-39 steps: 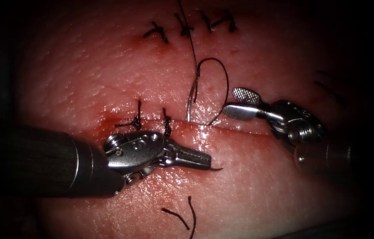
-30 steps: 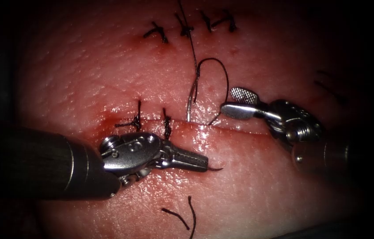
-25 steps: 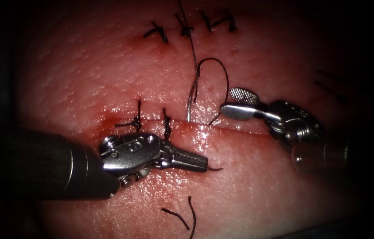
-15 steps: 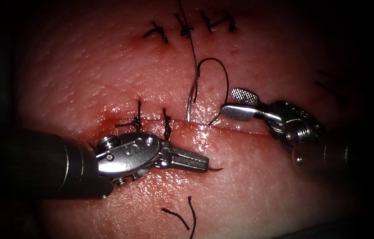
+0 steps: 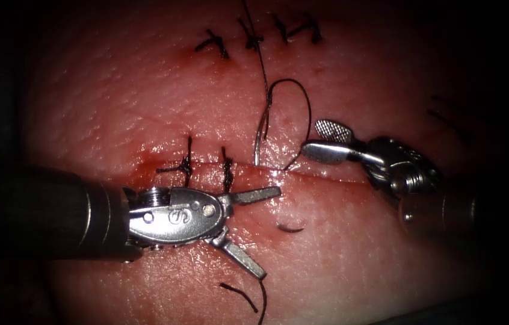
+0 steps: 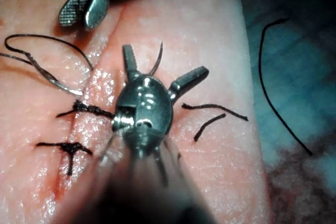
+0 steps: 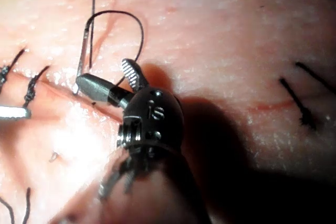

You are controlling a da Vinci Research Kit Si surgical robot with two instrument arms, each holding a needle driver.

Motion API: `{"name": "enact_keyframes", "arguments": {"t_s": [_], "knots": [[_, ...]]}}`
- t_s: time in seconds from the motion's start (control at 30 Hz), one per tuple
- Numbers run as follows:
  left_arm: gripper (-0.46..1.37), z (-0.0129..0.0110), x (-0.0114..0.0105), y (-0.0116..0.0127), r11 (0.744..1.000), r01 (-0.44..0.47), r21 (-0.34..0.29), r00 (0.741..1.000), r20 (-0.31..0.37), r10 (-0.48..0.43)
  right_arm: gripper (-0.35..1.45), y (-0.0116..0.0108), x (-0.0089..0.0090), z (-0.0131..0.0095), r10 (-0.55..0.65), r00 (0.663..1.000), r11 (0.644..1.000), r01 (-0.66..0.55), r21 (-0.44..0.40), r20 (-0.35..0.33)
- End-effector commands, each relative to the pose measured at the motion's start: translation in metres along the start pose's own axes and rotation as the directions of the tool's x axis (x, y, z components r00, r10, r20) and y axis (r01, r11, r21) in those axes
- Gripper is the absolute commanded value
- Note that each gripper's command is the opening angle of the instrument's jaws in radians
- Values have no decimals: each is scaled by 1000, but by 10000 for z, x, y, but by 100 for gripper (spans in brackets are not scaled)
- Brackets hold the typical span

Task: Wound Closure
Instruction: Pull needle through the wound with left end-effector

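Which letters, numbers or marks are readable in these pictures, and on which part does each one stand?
"S": left tool's wrist housing, endoscope view.
"is": right tool's wrist housing, right wrist view.
No other text is readable.
The left hand and right hand are open and hold nothing; the needle sits in the tissue, its tip out.

Endoscope: heavy dark vignette at edges, lit centre, wet glare on tissue (image 5: 326, 253) by the cut. Left wrist: near shaft blurred. Right wrist: hard shadow beside tool.
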Motion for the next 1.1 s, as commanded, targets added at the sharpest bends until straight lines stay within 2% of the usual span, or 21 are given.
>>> {"name": "enact_keyframes", "arguments": {"t_s": [0.03, 0.2, 0.4, 0.57, 0.83, 1.07, 1.1], "knots": [[83, 3, -1, -1, 999, -40, 33, 999, 27, 39, 102, 0, 0, 0, 0, 1000, 1000, 0, 3, 0], [80, 14, -6, 0, 986, -94, 140, 994, 66, 86, 102, 0, 0, -1, -1, 1000, 1000, 1, 4, 0], [78, 25, -15, 1, 962, -182, 205, 981, 103, 163, 102, 0, 0, -1, -1, 1000, 1000, 1, 4, 1], [77, 32, -26, 4, 949, -207, 238, 976, 122, 182, 102, 1, -1, -2, -1, 1000, 1000, 1, 5, 1], [70, 45, -38, 4, 936, -247, 250, 966, 135, 219, 101, 1, -2, -2, -4, 1000, 1000, 4, 6, 1], [37, 54, -44, 3, 927, -275, 254, 959, 144, 245, 101, 1, -4, -2, -6, 1000, 1000, 6, 7, 1], [17, 56, -46, 2, 926, -277, 257, 958, 143, 248, 101, 2, -4, -2, -6, 1000, 1000, 6, 7, 0]]}}
